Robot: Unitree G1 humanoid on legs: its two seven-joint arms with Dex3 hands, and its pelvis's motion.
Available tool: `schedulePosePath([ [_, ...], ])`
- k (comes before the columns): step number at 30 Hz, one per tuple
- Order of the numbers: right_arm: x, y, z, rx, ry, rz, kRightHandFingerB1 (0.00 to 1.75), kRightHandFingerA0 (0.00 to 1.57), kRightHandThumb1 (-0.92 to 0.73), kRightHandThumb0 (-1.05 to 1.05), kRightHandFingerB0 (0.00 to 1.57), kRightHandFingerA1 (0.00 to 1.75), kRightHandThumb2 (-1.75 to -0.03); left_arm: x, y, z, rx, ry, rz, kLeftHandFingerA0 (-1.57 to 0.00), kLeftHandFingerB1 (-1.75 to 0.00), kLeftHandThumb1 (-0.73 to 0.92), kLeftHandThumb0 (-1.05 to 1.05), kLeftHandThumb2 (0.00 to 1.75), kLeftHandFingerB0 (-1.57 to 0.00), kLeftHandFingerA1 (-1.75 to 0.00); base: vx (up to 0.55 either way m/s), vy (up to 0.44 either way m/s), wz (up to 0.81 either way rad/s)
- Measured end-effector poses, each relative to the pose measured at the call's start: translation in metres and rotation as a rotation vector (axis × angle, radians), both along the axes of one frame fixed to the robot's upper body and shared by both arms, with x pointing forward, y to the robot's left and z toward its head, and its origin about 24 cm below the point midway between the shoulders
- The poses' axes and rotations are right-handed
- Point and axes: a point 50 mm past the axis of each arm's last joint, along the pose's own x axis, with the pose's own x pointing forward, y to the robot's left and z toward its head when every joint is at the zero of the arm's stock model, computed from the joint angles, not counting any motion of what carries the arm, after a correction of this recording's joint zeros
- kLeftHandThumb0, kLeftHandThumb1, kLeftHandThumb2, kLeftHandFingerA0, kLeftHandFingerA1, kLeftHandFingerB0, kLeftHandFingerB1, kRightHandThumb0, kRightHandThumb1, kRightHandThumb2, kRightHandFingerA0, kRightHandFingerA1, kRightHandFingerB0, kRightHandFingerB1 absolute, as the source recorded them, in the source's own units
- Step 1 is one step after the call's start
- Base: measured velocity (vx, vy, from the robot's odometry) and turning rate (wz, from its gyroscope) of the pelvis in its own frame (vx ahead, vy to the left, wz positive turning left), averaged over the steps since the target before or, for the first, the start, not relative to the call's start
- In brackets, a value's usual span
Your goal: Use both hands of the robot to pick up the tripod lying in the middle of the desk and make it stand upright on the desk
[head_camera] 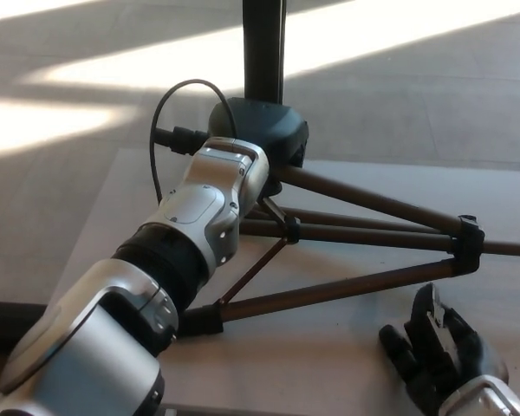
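The tripod (355, 288) has dark brown legs that fan out to the left over the desk (104, 230). A black clamp (466, 243) sits on them at the right. A black post behind the tripod runs up out of the picture. My left arm reaches in from the lower left. My left hand (262, 130), a black casing, is closed around the tripod's far leg near its foot end; its fingers are hidden. My right hand (440, 351) sits at the lower right, just below the nearest leg, fingers spread and not touching it.
A black cable (159, 113) loops from my left wrist. The desk's left edge (65, 269) runs diagonally beside my left arm. Beyond the desk lies grey floor (416, 87) with bright sunlit stripes.
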Motion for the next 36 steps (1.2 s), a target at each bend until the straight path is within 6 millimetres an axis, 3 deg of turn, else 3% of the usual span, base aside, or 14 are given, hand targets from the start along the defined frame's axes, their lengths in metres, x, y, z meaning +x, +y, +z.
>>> schedulePosePath([
  [8,0.04,0.013,0.003,0.14,0.01,-0.019,0.04,0.0,-0.66,-0.63,0.0,0.4,-0.78,-0.002,-0.004,0.01,-0.045,-0.029,-0.02,-0.79,-0.77,0.72,-0.28,0.77,-0.72,-1.1,0.0,0.0,0.0],
  [12,0.054,0.012,0.0,0.191,0.005,-0.027,0.02,0.0,-0.64,-0.63,0.0,0.33,-0.77,-0.003,-0.006,0.013,-0.062,-0.038,-0.028,-0.79,-0.84,0.71,-0.27,0.74,-0.74,-1.32,0.0,0.0,0.0],
  [15,0.062,0.012,-0.002,0.22,-0.001,-0.03,0.1,0.01,-0.62,-0.65,0.0,0.49,-0.82,-0.003,-0.006,0.013,-0.067,-0.04,-0.032,-0.77,-0.8,0.74,-0.27,0.73,-0.72,-1.15,0.0,0.0,0.0],
  [16,0.065,0.012,-0.003,0.23,-0.003,-0.034,0.56,0.05,-0.52,-0.39,0.02,0.57,-1.05,-0.004,-0.007,0.014,-0.07,-0.043,-0.033,-0.76,-0.81,0.74,-0.28,0.73,-0.71,-1.16,0.0,0.0,0.0],
  [17,0.067,0.012,-0.003,0.237,-0.006,-0.033,0.56,0.05,-0.52,-0.39,0.02,0.57,-1.05,-0.004,-0.007,0.015,-0.074,-0.046,-0.035,-0.76,-0.81,0.74,-0.28,0.73,-0.71,-1.16,0.0,0.0,0.0],
  [19,0.072,0.015,-0.005,0.246,-0.011,-0.025,0.41,0.06,-0.64,-0.61,0.02,0.69,-0.59,-0.004,-0.006,0.017,-0.077,-0.052,-0.036,-0.77,-0.76,0.69,-0.27,0.73,-0.73,-1.03,0.0,0.0,0.0],
  [21,0.076,0.017,-0.006,0.249,-0.017,-0.02,0.38,0.0,-0.61,-0.6,0.0,0.67,-0.59,-0.003,-0.004,0.018,-0.078,-0.055,-0.032,-0.79,-0.89,0.67,-0.26,0.73,-0.74,-1.39,0.0,0.0,0.0],
  [24,0.08,0.019,-0.007,0.244,-0.021,-0.024,0.15,0.0,-0.53,-0.57,0.0,0.64,-0.68,-0.003,-0.003,0.019,-0.079,-0.059,-0.03,-0.79,-0.92,0.72,-0.28,0.7,-0.75,-1.33,0.0,0.0,0.0],
  [25,0.081,0.019,-0.007,0.243,-0.021,-0.027,0.51,0.07,-0.42,-0.35,0.0,0.58,-0.96,-0.003,-0.003,0.019,-0.079,-0.059,-0.029,-0.83,-0.94,0.7,-0.29,0.71,-0.77,-1.38,0.0,0.0,0.0],
  [27,0.083,0.018,-0.009,0.238,-0.016,-0.045,0.45,0.14,-0.47,-0.55,0.16,0.68,-0.72,-0.003,-0.003,0.019,-0.077,-0.06,-0.029,-0.79,-0.97,0.71,-0.28,0.73,-0.76,-1.52,0.0,0.0,0.0],
  [28,0.084,0.017,-0.01,0.235,-0.014,-0.059,0.46,0.62,-0.54,-0.38,0.38,0.89,-0.55,-0.003,-0.003,0.02,-0.077,-0.061,-0.03,-0.81,-0.93,0.71,-0.26,0.75,-0.77,-1.49,0.0,0.0,0.0],
  [30,0.085,0.015,-0.012,0.22,-0.006,-0.081,0.49,0.91,-0.63,-0.21,0.61,0.98,-0.59,-0.003,-0.003,0.021,-0.077,-0.066,-0.033,-0.78,-0.8,0.71,-0.25,0.76,-0.74,-1.12,0.0,0.0,0.0],
  [34,0.084,0.012,-0.018,0.168,0.007,-0.118,0.89,0.97,-0.56,-0.26,0.89,1.57,-0.62,-0.003,-0.001,0.023,-0.074,-0.074,-0.031,-0.78,-0.81,0.7,-0.27,0.71,-0.74,-1.23,0.0,0.0,0.0],
  [36,0.084,0.01,-0.019,0.143,-0.001,-0.135,0.98,1.22,-0.51,-0.34,0.87,1.34,-0.95,-0.003,-0.001,0.024,-0.073,-0.079,-0.034,-0.77,-0.8,0.7,-0.26,0.74,-0.74,-1.13,0.0,0.0,0.0],
])
